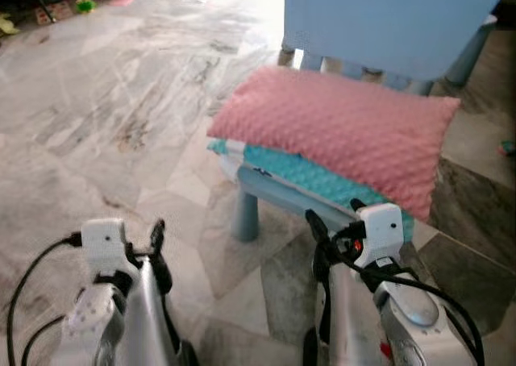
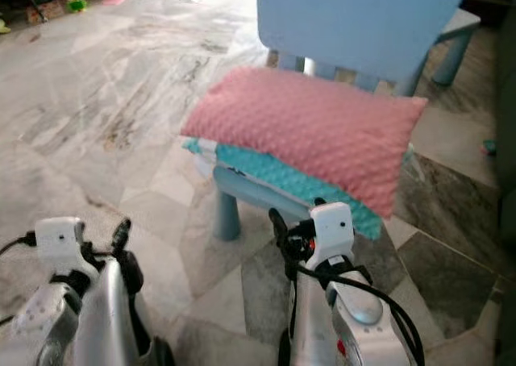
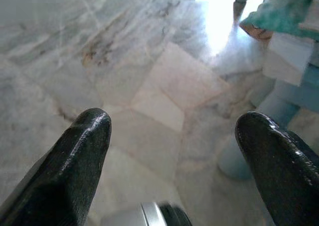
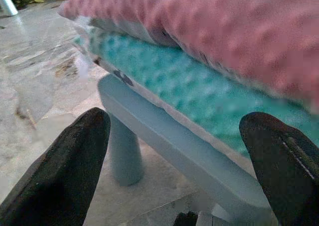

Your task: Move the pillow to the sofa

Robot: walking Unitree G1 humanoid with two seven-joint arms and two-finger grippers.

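Observation:
A pink dotted pillow point(image 1: 339, 132) lies on top of a teal pillow point(image 1: 306, 176), both stacked on the seat of a small light-blue chair point(image 1: 387, 19). My right gripper point(image 4: 174, 136) is open, level with the seat's front rail and just short of it; the pink pillow point(image 4: 209, 32) and teal pillow point(image 4: 199, 91) sit right ahead of its fingers. My left gripper point(image 3: 174, 131) is open over bare marble floor, to the left of the chair leg point(image 3: 239, 151). Both arms show at the bottom of the eye views.
Grey-veined marble floor point(image 1: 121, 100) stretches away to the left and far side. The chair's front leg point(image 1: 246, 217) stands between my two arms. A second blue piece of furniture point(image 2: 451, 39) stands behind the chair at the right. Small items lie at the far left point(image 1: 85, 5).

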